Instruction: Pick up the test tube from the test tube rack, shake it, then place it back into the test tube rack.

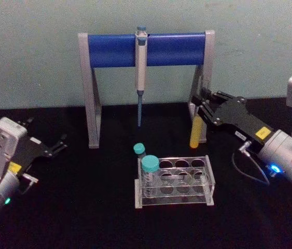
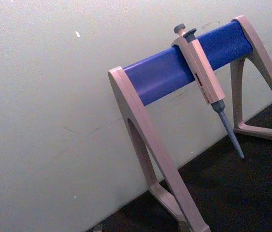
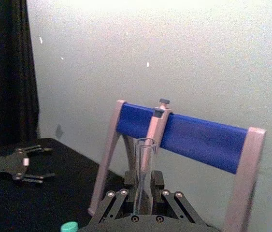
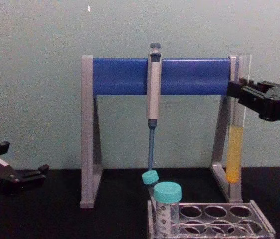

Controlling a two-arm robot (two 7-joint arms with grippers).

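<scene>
The test tube [image 1: 194, 136], clear glass with yellow liquid in its lower part, hangs upright above the table in front of the stand's right leg. My right gripper [image 1: 199, 108] is shut on its upper half. From the chest, the test tube [image 4: 234, 154] sits well above the rack, with the right gripper [image 4: 239, 92] clamped near its top. The right wrist view shows the test tube's open mouth [image 3: 144, 159] rising between the fingers [image 3: 157, 181]. The test tube rack [image 1: 172, 201] stands in the middle, lower and left of the tube. My left gripper [image 1: 58, 144] rests open at the far left.
Two teal-capped tubes [image 1: 150, 165] stand in the rack's left end. Behind it is a tall grey stand with a blue crossbar [image 1: 120, 50], and a pipette [image 1: 141, 72] hangs from its middle. The black table [image 1: 83, 207] ends at a pale wall.
</scene>
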